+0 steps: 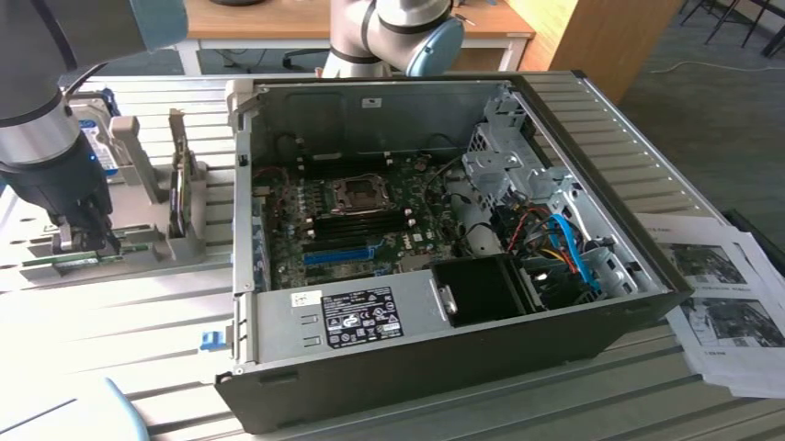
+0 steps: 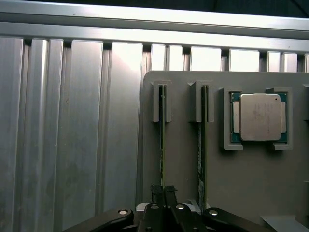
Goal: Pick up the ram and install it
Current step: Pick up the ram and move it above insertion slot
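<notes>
Two alike green ram sticks stand on edge in the slots of a grey holder (image 2: 183,159). My gripper (image 2: 163,192) has its dark fingers (image 2: 157,194) pressed together on the thin top edge of one ram (image 2: 162,145). The other ram (image 2: 201,145) stands untouched beside it. In the exterior view my gripper (image 1: 84,241) reaches straight down onto the holder (image 1: 138,246) at the exterior view's left, where a strip of green ram (image 1: 55,265) shows below it. The open computer case (image 1: 429,257) lies to the exterior view's right, its motherboard memory slots (image 1: 368,219) exposed.
A processor chip (image 2: 259,117) sits in a pocket of the same holder. A hard drive (image 1: 92,138) stands in a rack behind my arm. A blue slot (image 1: 337,254) lies on the motherboard. Printed papers (image 1: 723,294) rest at the exterior view's right on the ribbed metal table (image 1: 135,322).
</notes>
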